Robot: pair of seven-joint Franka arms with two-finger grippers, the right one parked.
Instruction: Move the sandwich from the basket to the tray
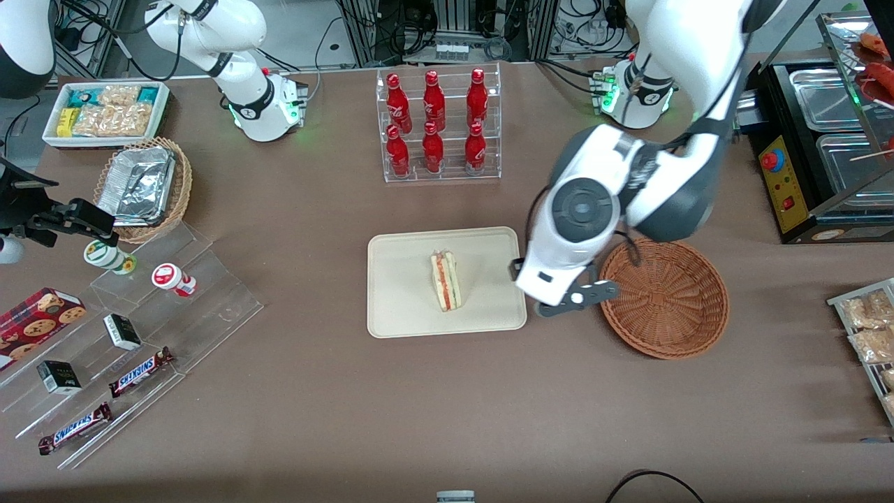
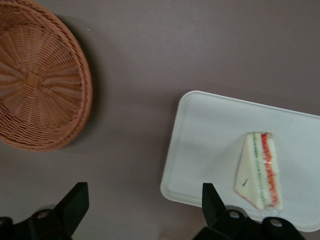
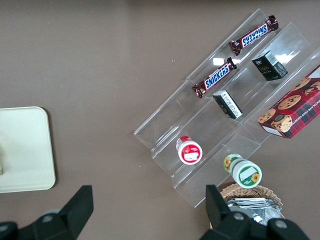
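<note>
Triangular pale-bread sandwich (image 1: pixel 445 281), red, orange and green filling along cut edge, lies on flat cream-beige rectangular tray (image 1: pixel 405 307) near its middle; bare tray surface on all sides of it. Round reddish-brown wicker basket (image 1: pixel 665 299) just beside tray toward working arm's end, strip of brown desk (image 1: pixel 447 405) between them. Pincer (image 2: pixel 142 207) spread wide, holding nothing, above that strip. Readable: "SNICKERS" on two bars (image 3: pixel 220 76) on clear acrylic stepped shelf (image 3: pixel 165 132).

red bottles (image 1: pixel 436 126), snack bars (image 1: pixel 140 372), foil containers (image 1: pixel 136 185)
</note>
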